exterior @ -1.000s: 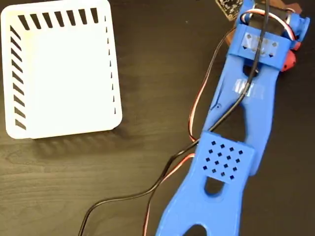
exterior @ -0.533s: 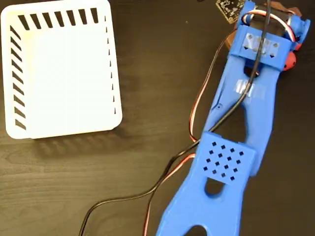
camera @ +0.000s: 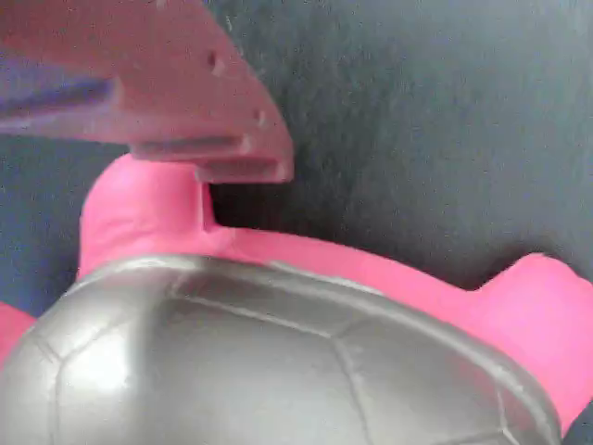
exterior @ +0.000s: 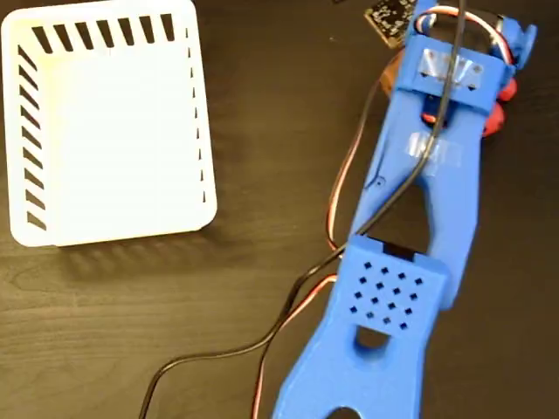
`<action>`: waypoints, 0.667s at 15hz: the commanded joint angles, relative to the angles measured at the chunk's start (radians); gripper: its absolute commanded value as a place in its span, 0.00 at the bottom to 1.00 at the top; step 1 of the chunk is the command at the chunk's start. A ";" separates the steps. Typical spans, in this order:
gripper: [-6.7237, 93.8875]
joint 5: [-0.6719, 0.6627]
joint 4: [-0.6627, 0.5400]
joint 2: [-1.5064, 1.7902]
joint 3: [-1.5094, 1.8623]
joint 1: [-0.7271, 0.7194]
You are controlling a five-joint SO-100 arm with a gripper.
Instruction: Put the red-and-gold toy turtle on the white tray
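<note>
The fixed view shows the blue arm reaching to the top right, with its wrist block covering my gripper [exterior: 476, 92]. Only coral-red bits of the red-and-gold toy turtle [exterior: 498, 113] stick out at the wrist's right side, and a brown-gold bit at its left. In the wrist view the turtle [camera: 278, 371] fills the lower frame, with a shiny domed shell and pink-red body. One finger [camera: 185, 111] presses on a red limb at the top left; the other finger is hidden. The gripper looks shut on the turtle. The white tray [exterior: 113, 229] lies at the top left with nothing in it, far from the gripper.
Black and red cables [exterior: 288, 314] trail from the arm across the dark wooden table [exterior: 279, 105] toward the bottom edge. A small dark circuit board [exterior: 389, 13] shows at the top edge beside the wrist. The arm's blue links [exterior: 384, 297] cover the lower right.
The wrist and forearm have shifted left and slightly up in the picture, and the turtle's red parts have moved along with them. The tray has stayed put.
</note>
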 commanded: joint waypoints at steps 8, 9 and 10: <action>0.69 0.028 0.055 0.176 0.067 -0.060; 0.69 0.041 0.057 0.190 0.052 -0.052; 0.69 0.048 0.066 0.201 0.032 -0.044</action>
